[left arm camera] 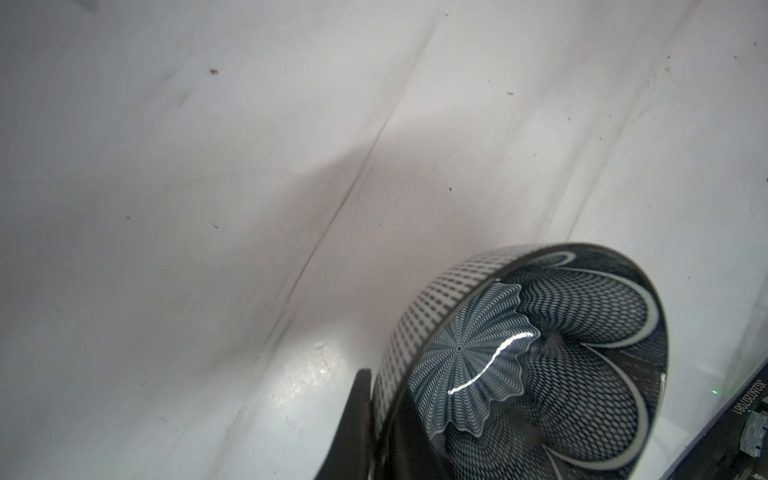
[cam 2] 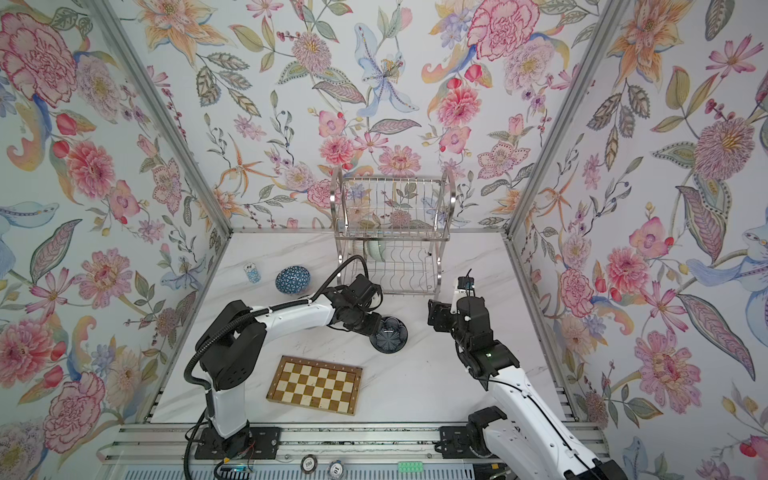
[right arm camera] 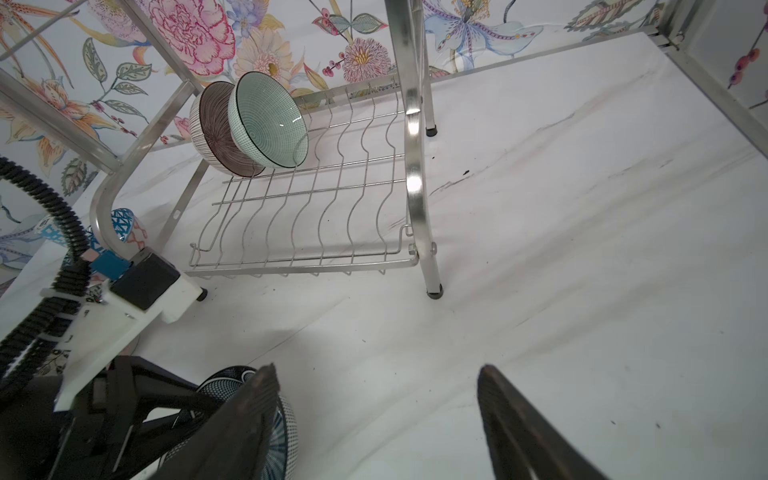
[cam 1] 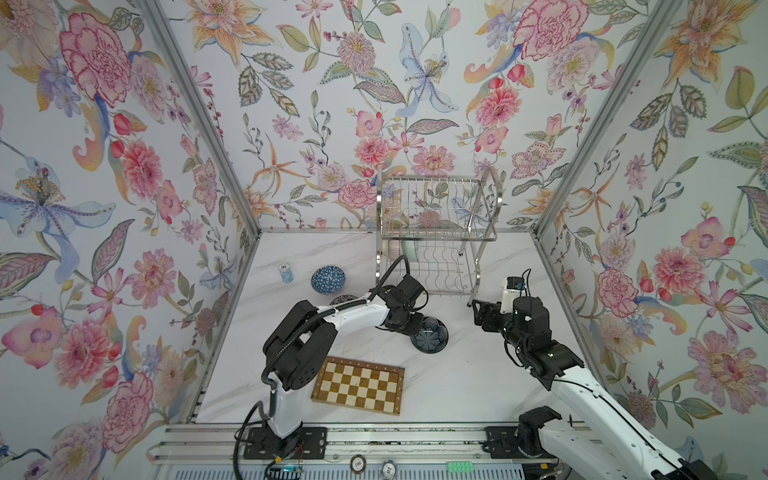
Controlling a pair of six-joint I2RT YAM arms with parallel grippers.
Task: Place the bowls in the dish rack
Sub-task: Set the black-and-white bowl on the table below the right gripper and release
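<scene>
- The left gripper (left arm camera: 384,399) is pinched on the rim of the dark navy petal bowl (cam 1: 432,336), with one finger inside and one outside.
- This bowl is at mid-table, nearer than the dish rack (right arm camera: 415,183) and farther than the checkered board (cam 1: 358,384). Its mouth faces up. I cannot tell whether its foot touches the table (cam 1: 457,374).
- The right gripper (right arm camera: 376,370) has its jaws spread and holds nothing. It hovers over the table near the rack's near right leg, to the right of the held bowl.
- The rack stands at the far middle with its long axis running left to right. The left arm's wrist and cable cross in front of its near left corner.
- On the lower tier, at the far left end, the pink radial-lined bowl (right arm camera: 212,129) and the pale green bowl (right arm camera: 268,120) stand on edge and nested, mouths facing right.
- The blue lattice bowl (cam 1: 328,280) lies tipped on the table left of the rack. Just nearer, the black-and-white floral bowl (cam 1: 344,299) is mostly hidden behind the left arm.
- A small blue-and-white cylinder (cam 1: 286,273) stands at the far left.
</scene>
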